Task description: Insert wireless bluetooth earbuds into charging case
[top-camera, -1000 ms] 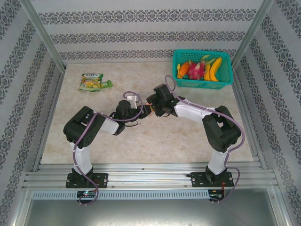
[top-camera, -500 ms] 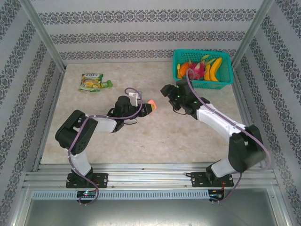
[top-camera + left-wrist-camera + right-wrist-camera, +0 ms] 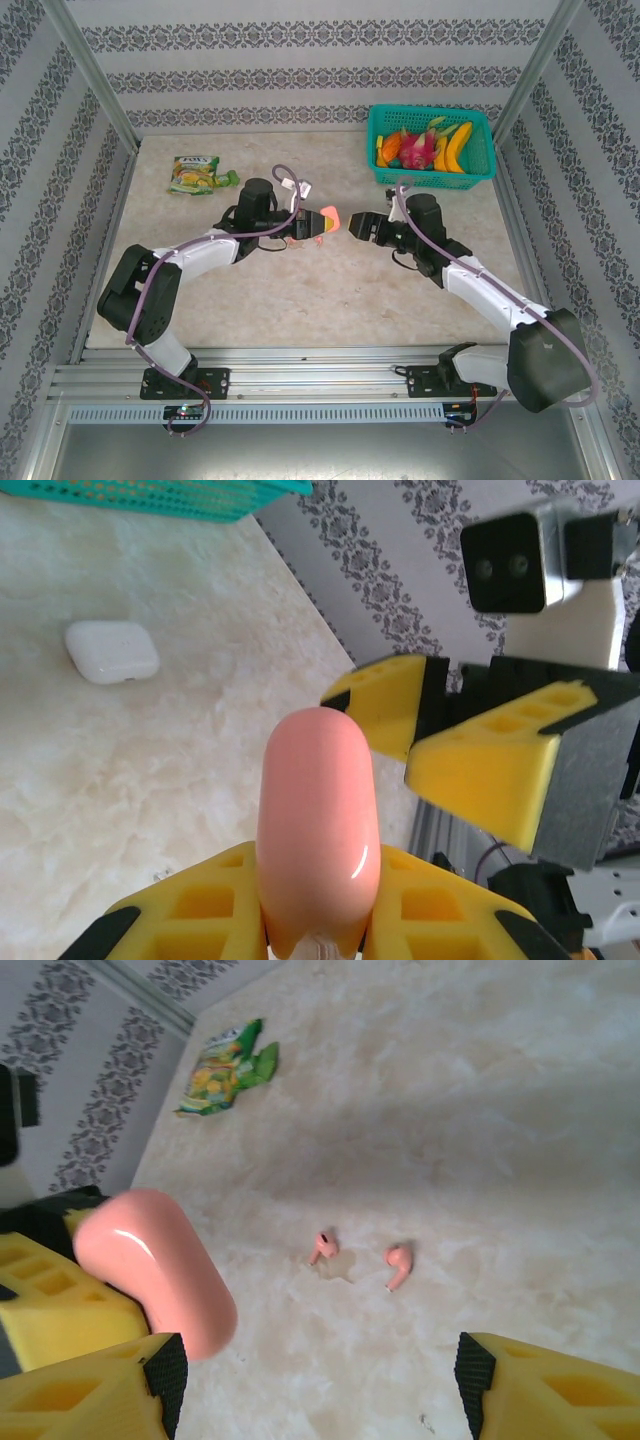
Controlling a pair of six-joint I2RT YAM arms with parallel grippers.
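Top view: the left gripper (image 3: 314, 222) is clamped on the pink charging case (image 3: 329, 217), held near the table's centre. The right gripper (image 3: 358, 226) sits just at its 3 o'clock, jaws spread wide and empty.

Left wrist: a white case (image 3: 111, 651) lies at 10 o'clock.

Right wrist: two pink earbuds (image 3: 323, 1247) lie on the table (image 3: 480, 1110), slightly apart, at 3 o'clock of the pink case. They look light, hard and slippery, so pinching one across the bulb seems safest.
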